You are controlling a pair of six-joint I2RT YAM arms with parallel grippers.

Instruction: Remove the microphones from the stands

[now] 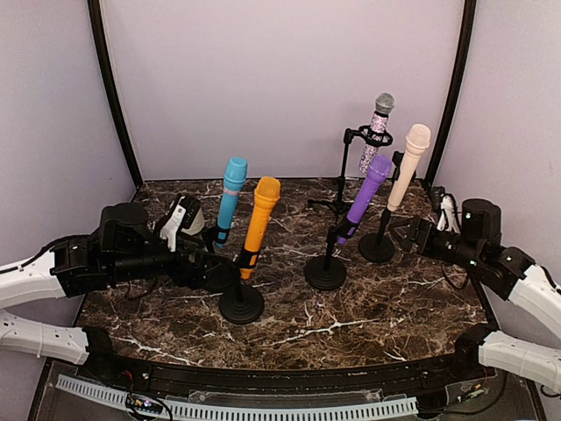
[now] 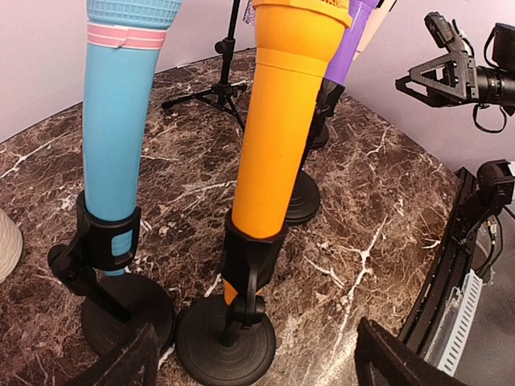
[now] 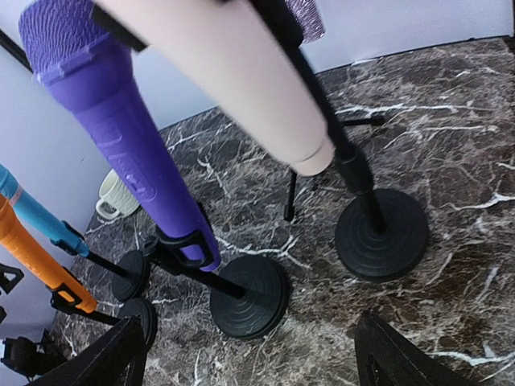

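1. The orange mic (image 2: 282, 121) sat tilted in its clip (image 2: 251, 257) on a round-based stand (image 2: 225, 346). It was at the front left of the table (image 1: 394, 307), just beside the blue mic (image 2: 121, 121).
2. The left gripper (image 2: 257, 362) faced that stand low down, with its fingers spread wide and pinching nothing.
3. The right gripper (image 3: 251, 362) was likewise spread and empty. It faced the purple mic (image 3: 129, 153) and cream mic (image 3: 233, 80) on the right.
4. The task did not name a mic; the orange one looked the likeliest for the left arm.
5. It looked stiff and light, with a smooth body narrowing toward the clip, so a loose pinch could slide.
6. The best hold seemed to be across the body just above the clip, then drawing it out along its tilt.
7. The stand looked light and could lift or tip with the mic.
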